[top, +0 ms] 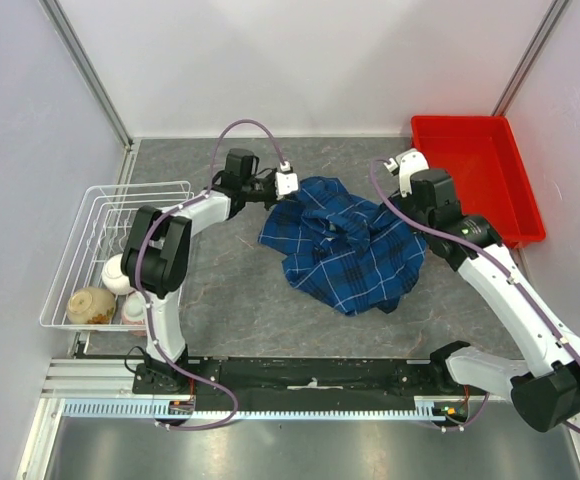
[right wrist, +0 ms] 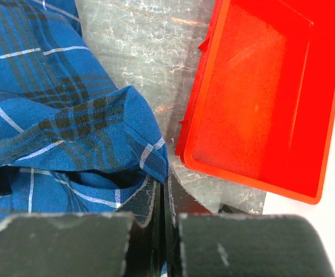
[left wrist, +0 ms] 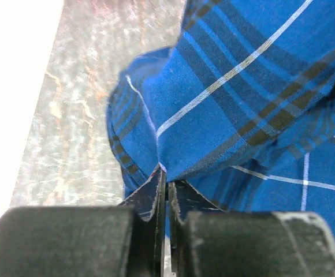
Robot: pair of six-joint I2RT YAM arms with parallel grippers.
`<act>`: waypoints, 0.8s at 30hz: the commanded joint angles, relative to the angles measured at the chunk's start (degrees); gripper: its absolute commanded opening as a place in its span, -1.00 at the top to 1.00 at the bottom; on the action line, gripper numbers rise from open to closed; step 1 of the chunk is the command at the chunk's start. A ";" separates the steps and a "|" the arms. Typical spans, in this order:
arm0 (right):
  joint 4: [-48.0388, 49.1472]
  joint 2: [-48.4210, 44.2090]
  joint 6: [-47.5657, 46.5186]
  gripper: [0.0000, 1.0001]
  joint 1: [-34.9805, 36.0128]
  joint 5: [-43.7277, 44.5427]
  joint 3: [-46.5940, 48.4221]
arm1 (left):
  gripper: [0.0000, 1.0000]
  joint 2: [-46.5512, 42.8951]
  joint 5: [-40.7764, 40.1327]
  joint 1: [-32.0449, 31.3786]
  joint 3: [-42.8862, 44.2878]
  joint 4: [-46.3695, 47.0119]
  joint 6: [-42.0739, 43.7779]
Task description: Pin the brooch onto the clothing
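Note:
The clothing (top: 345, 245), a blue-and-black plaid shirt with thin white lines, lies crumpled in a heap mid-table. My left gripper (top: 292, 196) is at its far-left edge. In the left wrist view the gripper (left wrist: 166, 174) is shut, with a fold of the shirt (left wrist: 242, 86) pinched between the tips. My right gripper (top: 395, 190) is at the shirt's far-right edge, next to the red tray. In the right wrist view it (right wrist: 167, 173) is shut on a hemmed corner of the shirt (right wrist: 69, 127). The brooch is out of view in every frame.
A red plastic tray (top: 525, 215) stands at the back right, its near rim (right wrist: 182, 138) close to my right fingers. A white wire basket (top: 65, 290) with a bowl (top: 90, 305) and cups stands at the left. White walls enclose the table.

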 commanded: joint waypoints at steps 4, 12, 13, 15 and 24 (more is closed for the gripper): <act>13.27 1.40 -1.69 1.00 -3.48 1.39 6.93 | 0.96 -16.09 0.69 2.56 1.44 0.87 -19.99; 23.93 8.96 -1.52 1.00 -8.67 -5.71 24.16 | 0.97 -27.95 -4.59 9.67 15.23 -19.59 -36.70; 25.07 10.10 -1.60 1.00 -8.76 -6.60 27.74 | 0.97 -28.84 -4.42 10.12 16.63 -20.67 -37.57; 25.78 11.24 -1.69 1.00 -8.85 -10.10 31.28 | 0.97 -31.91 -4.59 10.65 20.33 -24.00 -38.90; 26.05 7.14 -1.60 1.00 -8.94 -25.66 43.16 | 0.97 -42.90 -0.91 10.65 27.99 -29.12 -41.54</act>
